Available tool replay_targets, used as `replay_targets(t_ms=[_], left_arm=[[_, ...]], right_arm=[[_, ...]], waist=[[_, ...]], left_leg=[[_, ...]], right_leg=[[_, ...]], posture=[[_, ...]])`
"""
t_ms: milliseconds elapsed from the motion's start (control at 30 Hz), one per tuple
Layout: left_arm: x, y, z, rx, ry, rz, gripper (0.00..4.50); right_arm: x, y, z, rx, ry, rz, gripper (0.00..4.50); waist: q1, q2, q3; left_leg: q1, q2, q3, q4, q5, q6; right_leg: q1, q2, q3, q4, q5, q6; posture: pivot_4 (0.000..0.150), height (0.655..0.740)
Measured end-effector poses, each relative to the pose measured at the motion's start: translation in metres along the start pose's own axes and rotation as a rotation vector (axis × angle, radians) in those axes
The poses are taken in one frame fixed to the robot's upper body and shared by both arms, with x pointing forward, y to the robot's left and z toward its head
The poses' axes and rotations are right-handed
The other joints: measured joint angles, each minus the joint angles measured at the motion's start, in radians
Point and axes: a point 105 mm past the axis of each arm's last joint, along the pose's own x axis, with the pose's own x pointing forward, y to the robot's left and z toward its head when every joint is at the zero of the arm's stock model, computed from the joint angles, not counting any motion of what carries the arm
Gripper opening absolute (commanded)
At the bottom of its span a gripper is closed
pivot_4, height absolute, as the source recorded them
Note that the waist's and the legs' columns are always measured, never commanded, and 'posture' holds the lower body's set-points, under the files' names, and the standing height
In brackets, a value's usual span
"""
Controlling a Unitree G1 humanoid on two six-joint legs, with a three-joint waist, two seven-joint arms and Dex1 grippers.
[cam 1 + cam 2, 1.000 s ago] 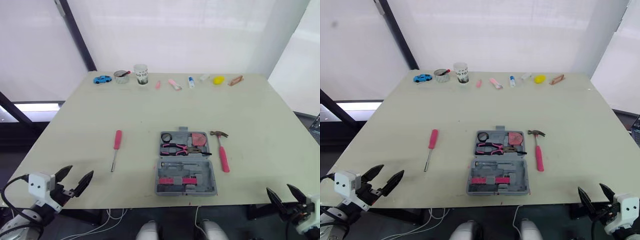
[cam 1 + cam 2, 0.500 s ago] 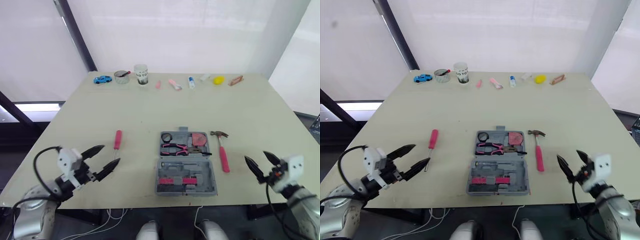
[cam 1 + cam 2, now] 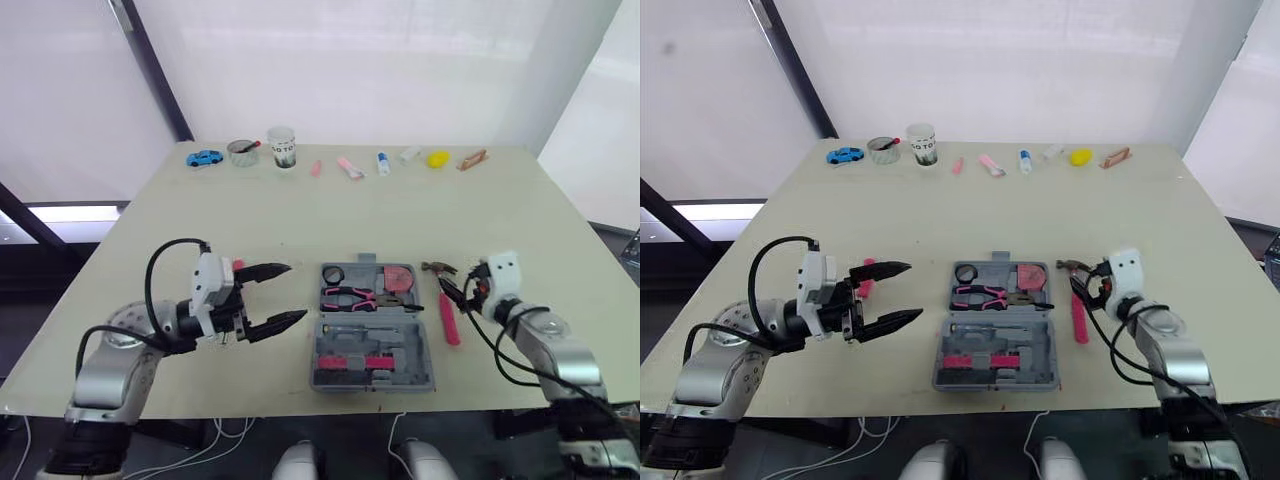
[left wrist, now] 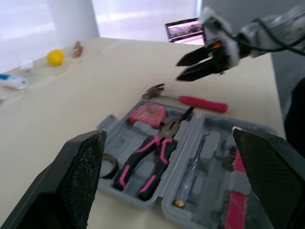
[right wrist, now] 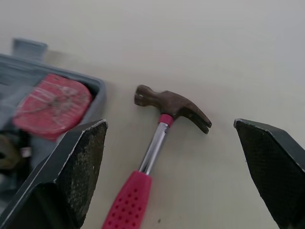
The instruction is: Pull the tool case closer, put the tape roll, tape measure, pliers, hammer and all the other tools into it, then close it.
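Observation:
The grey tool case (image 3: 372, 352) lies open near the table's front edge. Its far half holds a black tape roll (image 3: 333, 274), a pink tape measure (image 3: 398, 277) and pink-handled pliers (image 3: 352, 296). A pink-handled hammer (image 3: 447, 318) lies on the table just right of the case, head (image 5: 171, 107) away from me. My right gripper (image 3: 447, 291) hovers open over the hammer's neck, one fingertip (image 5: 71, 176) on each side. My left gripper (image 3: 297, 291) is open just left of the case, pointing at it. It partly hides a pink screwdriver (image 3: 866, 278).
Along the far edge stand a blue toy car (image 3: 204, 158), a tape roll (image 3: 241, 152), a white cup (image 3: 282, 148), several small pink and white items and a yellow object (image 3: 437, 159). Bare table (image 3: 330, 215) lies between them and the case.
Both arms came from the table's front corners and moved inward. The left gripper now sits beside the case, the right one over the hammer. The tools have not moved.

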Motion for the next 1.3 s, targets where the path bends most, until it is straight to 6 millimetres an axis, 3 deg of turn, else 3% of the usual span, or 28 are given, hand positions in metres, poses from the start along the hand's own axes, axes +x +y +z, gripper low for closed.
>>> replay_targets(t_ms=[200,233,333,400,467,533,567,600,1000,1300], left_arm=[[0.013,-0.006,0.016,-0.018,-0.02,-0.074,4.5],[0.014,-0.006,0.017,-0.019,-0.019,-0.076,4.5],[0.015,-0.005,0.02,-0.031,-0.029,-0.075,4.5],[0.015,-0.005,0.021,-0.033,-0.029,-0.07,4.5],[0.015,-0.005,0.021,-0.032,-0.03,-0.067,4.5],[0.015,-0.005,0.021,-0.034,-0.029,-0.065,4.5],[0.015,-0.005,0.021,-0.033,-0.029,-0.064,4.5],[0.015,-0.005,0.021,-0.033,-0.029,-0.064,4.5],[0.015,-0.006,0.022,-0.036,-0.04,-0.071,4.5],[0.017,-0.018,0.03,-0.039,-0.066,-0.171,4.5]], right_arm=[[0.026,0.006,-0.002,0.004,0.061,-0.035,4.47],[0.028,0.005,-0.005,0.009,0.072,-0.039,4.24],[0.035,0.007,-0.014,0.028,0.11,-0.056,3.42],[0.038,0.007,-0.019,0.036,0.127,-0.065,2.13],[0.039,0.004,-0.023,0.04,0.143,-0.081,1.61],[0.041,0.005,-0.024,0.047,0.145,-0.084,0.7],[0.044,0.006,-0.023,0.058,0.144,-0.087,0.56],[0.045,0.004,-0.023,0.062,0.144,-0.094,0.07],[0.046,-0.003,-0.022,0.133,0.131,-0.133,0.03],[0.002,0.002,-0.035,0.236,0.142,-0.239,0.03]], waist=[[-0.001,0.0,0.0],[-0.001,0.0,0.0],[-0.001,0.0,0.0],[-0.002,0.0,0.0],[-0.002,0.0,0.0],[-0.002,0.0,0.0],[-0.002,0.0,0.0],[-0.003,0.0,0.0],[-0.002,0.0,0.0],[-0.001,0.001,0.001]], left_leg=[[0.0,0.0,0.0,0.0,0.0,0.0],[0.0,0.0,0.0,0.0,0.0,0.0],[0.0,0.0,0.0,0.0,0.0,0.0],[0.0,0.0,0.0,0.0,0.0,0.0],[0.0,0.0,0.0,0.0,0.0,0.0],[0.0,0.0,0.0,0.0,0.0,0.0],[0.0,0.0,0.0,0.0,0.0,0.0],[0.0,0.0,0.0,0.0,0.0,0.0],[0.0,0.0,0.0,0.0,0.0,0.0],[-0.001,0.0,-0.001,-0.001,0.0,0.0]], right_leg=[[0.0,0.0,0.0,0.0,0.0,0.0],[0.0,0.0,0.0,0.0,0.0,0.0],[0.0,0.0,0.0,0.0,0.0,0.0],[0.0,0.0,0.0,0.0,0.0,0.0],[0.0,0.0,0.0,0.0,0.0,0.0],[0.0,0.0,0.0,0.0,0.0,0.0],[0.0,0.0,0.0,0.0,0.0,0.0],[0.0,0.0,0.0,0.0,0.0,0.001],[0.0,0.0,0.0,0.0,0.0,0.001],[-0.001,0.0,0.0,0.0,0.0,0.001]], posture=[[0.15,0.74],[0.15,0.74],[0.15,0.74],[0.15,0.74],[0.15,0.74],[0.15,0.74],[0.15,0.74],[0.15,0.74],[0.15,0.74],[0.15,0.74]])
